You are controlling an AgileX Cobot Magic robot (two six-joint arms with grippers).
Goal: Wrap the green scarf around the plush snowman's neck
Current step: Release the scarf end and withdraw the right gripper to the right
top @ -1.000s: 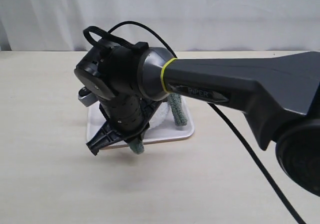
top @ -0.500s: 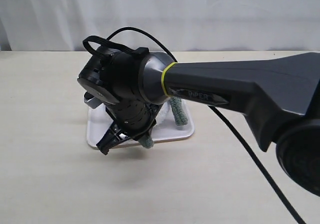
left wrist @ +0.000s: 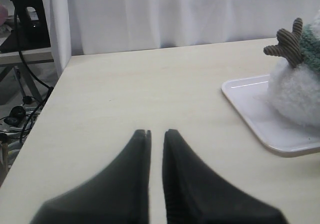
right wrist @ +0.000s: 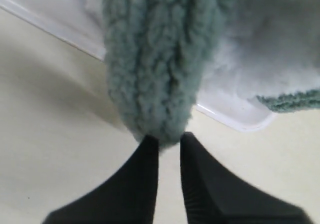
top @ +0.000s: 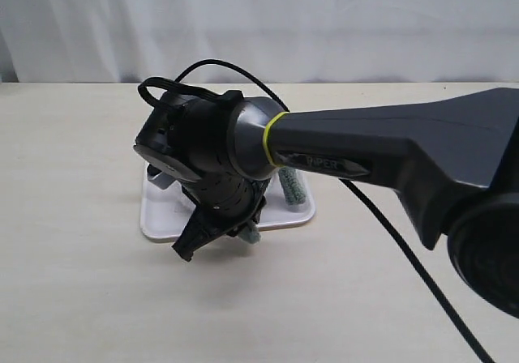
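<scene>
- The right claw [right wrist: 169,140] pinches the rounded end of the green scarf [right wrist: 152,59]; the scarf's length runs straight away from the tips.
- The left claw [left wrist: 156,132] is nearly closed and empty. Its view shows the plush snowman [left wrist: 295,94] well ahead, which the arm hides in the exterior view.

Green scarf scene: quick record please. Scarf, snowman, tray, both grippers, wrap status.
scarf: green scarf lies partly on the snowman, one end past the tray rim
snowman: plush snowman sits on the tray
tray: white tray on the table
right gripper: pinching the scarf end
left gripper: jaws nearly together, empty, apart from the tray
wrap status: cannot tell; the right arm hides the neck in the exterior view
</scene>
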